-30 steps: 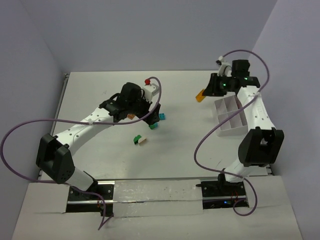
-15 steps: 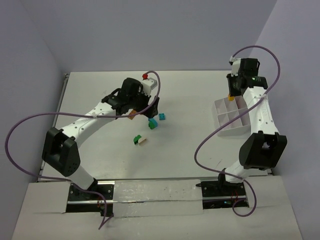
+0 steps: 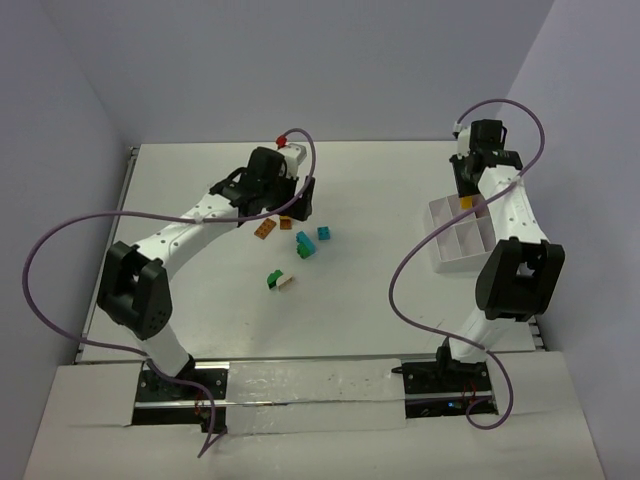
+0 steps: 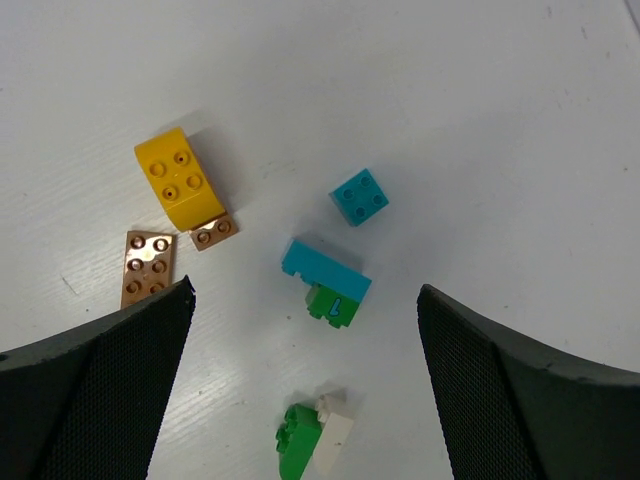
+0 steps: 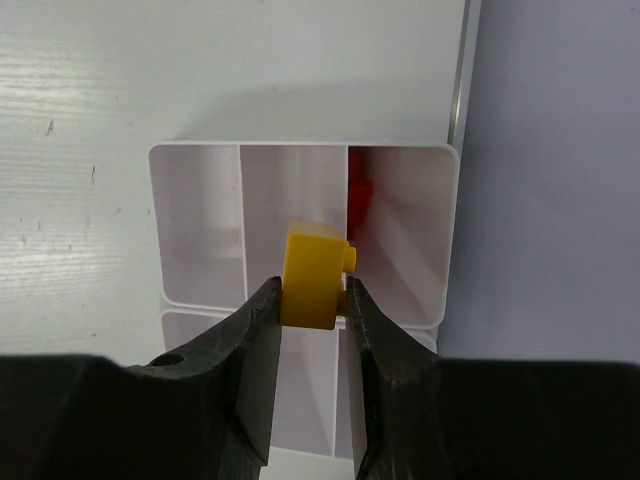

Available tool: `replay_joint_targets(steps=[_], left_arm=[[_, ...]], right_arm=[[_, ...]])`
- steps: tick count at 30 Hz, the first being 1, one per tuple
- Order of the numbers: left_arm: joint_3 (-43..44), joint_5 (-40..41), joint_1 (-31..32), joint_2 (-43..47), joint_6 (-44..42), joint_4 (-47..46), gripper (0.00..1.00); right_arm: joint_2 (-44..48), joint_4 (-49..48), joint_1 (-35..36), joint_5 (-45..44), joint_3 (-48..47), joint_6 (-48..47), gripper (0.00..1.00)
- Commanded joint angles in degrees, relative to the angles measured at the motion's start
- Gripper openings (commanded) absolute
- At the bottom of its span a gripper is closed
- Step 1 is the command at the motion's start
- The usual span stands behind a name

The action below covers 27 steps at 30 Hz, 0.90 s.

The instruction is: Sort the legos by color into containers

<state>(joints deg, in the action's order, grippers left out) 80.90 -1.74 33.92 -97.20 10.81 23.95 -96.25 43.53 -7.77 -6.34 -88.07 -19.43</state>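
Observation:
My right gripper (image 5: 313, 300) is shut on a yellow lego (image 5: 313, 275) and hangs over the white container tray (image 5: 195, 150), above its middle walls. A red lego (image 5: 361, 200) lies in the tray's far right compartment. From above, this gripper (image 3: 468, 203) sits at the tray's (image 3: 434, 235) far end. My left gripper (image 4: 305, 295) stands open above loose legos: a yellow brick (image 4: 180, 180), a brown plate (image 4: 148, 266), a small brown piece (image 4: 214, 232), a teal square (image 4: 359, 196), a teal-on-green pair (image 4: 325, 270) and a green-and-white pair (image 4: 312, 440).
The tray stands near the table's right edge, close to the side wall (image 5: 560, 200). Purple cables loop from both arms over the table (image 3: 380, 290). The loose legos cluster mid-table, between brown (image 3: 265, 229) and green-white (image 3: 280, 281).
My right arm has swung right with the yellow lego, from left of the tray to over it. My left gripper has shifted slightly toward the back, uncovering the brown legos.

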Motion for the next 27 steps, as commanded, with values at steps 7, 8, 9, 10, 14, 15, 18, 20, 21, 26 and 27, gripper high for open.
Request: replay_joint_targets(steps=[7, 8, 9, 10, 14, 15, 18, 20, 21, 26, 27], left_arm=[[4.08, 4.05, -1.25, -2.43, 2.96, 1.63, 0.99], [4.09, 3.81, -1.6, -2.54, 3.13, 1.7, 0.99], [4.09, 3.69, -1.66, -2.56, 3.31, 1.64, 0.99], [4.16, 3.53, -1.95, -2.78, 3.49, 1.7, 0.99], [4.81, 3.23, -2.64, -3.37, 3.57, 2.36, 0.99], [5.02, 3.06, -2.78, -3.55, 3.62, 2.57, 0.99], [5.14, 2.83, -3.12, -3.67, 3.75, 2.8, 0.99], [4.8, 2.83, -3.47, -3.44, 3.98, 2.57, 0.99], [4.67, 2.76, -3.67, -3.35, 4.08, 2.51, 0.99], [4.22, 2.27, -5.7, -2.68, 4.97, 2.52, 0.99], [4.21, 1.68, -6.24, -2.45, 5.25, 2.59, 0.99]], right_arm=[[-1.31, -3.19, -0.31, -1.33, -0.97, -1.4, 0.04], [-1.31, -3.33, -0.24, -1.31, -0.74, -1.47, 0.05], [-1.38, -3.36, -0.23, -1.31, -0.55, -1.48, 0.05], [-1.4, -3.44, -0.3, -1.24, -0.23, -1.56, 0.06], [-1.62, -3.59, -0.23, -1.14, 0.46, -1.75, 0.15], [-1.68, -3.63, -0.23, -1.12, 0.55, -1.75, 0.22], [-1.75, -3.6, -0.23, -1.05, 0.53, -1.66, 0.41], [-1.69, -3.48, -0.23, -1.1, 0.53, -1.55, 0.61], [-1.59, -3.38, -0.19, -1.1, 0.5, -1.45, 0.66], [0.74, -1.31, 2.01, 0.71, -1.12, 1.02, 0.86], [1.86, -0.74, 2.91, 1.25, -1.51, 1.77, 0.9]])
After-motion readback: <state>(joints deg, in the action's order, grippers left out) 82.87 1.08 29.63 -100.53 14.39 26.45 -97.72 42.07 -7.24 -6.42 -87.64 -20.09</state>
